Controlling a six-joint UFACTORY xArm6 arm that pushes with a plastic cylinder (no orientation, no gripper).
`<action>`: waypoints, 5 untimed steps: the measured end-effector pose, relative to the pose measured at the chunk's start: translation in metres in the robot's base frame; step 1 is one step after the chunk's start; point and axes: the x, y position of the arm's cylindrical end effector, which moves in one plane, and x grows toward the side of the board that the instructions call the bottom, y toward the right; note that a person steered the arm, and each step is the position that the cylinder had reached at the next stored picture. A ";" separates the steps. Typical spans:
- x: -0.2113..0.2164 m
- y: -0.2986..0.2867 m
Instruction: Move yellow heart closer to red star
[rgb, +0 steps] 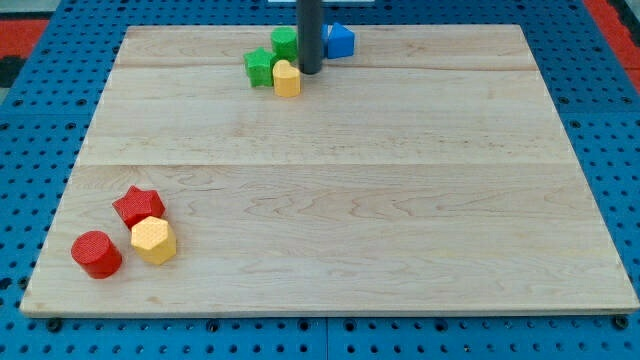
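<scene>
The yellow heart (287, 78) lies near the view's top, left of centre, touching a green star (261, 67). The red star (138, 205) lies far off at the view's lower left. My tip (310, 71) stands just right of the yellow heart, close to it or touching it. The rod comes down from the view's top edge.
A green block (285, 42) and a blue block (340, 40) sit behind the heart, either side of the rod. A yellow hexagon (153, 240) and a red cylinder (96, 254) lie next to the red star. The wooden board (400, 200) rests on a blue pegboard.
</scene>
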 end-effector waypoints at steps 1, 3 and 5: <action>0.072 -0.045; 0.185 -0.149; 0.199 -0.155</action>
